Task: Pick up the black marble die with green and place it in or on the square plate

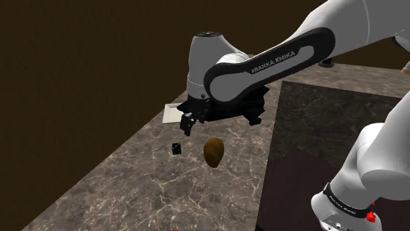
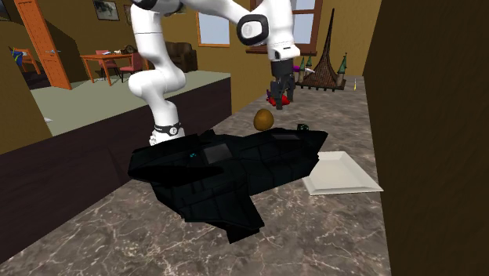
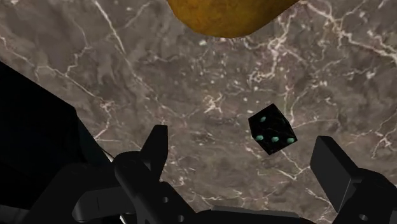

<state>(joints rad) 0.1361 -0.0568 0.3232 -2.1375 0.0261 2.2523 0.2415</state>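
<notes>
1. The white arm rises from its stand at the shoulder view's lower right, bends over high up, and slopes its forearm down and to the left, so that the hand points down at the table.
2. The claw hangs in the air above the marbled grey-brown table top, touching nothing.
3. In the second exterior view the claw hangs below the white wrist, behind a brown egg-shaped thing.
4. The claw is released: in the wrist view its two black fingers stand wide apart and clasp nothing.
5. The die, black with green pips, lies on the table between the spread fingers, nearer one of them and touched by neither.
6. In the shoulder view the die sits just below the claw, with the brown egg-shaped thing near it on the right.
7. The square plate is white and lies flat on the table, well apart from the die, its corner touching a black jet-shaped thing.
</notes>
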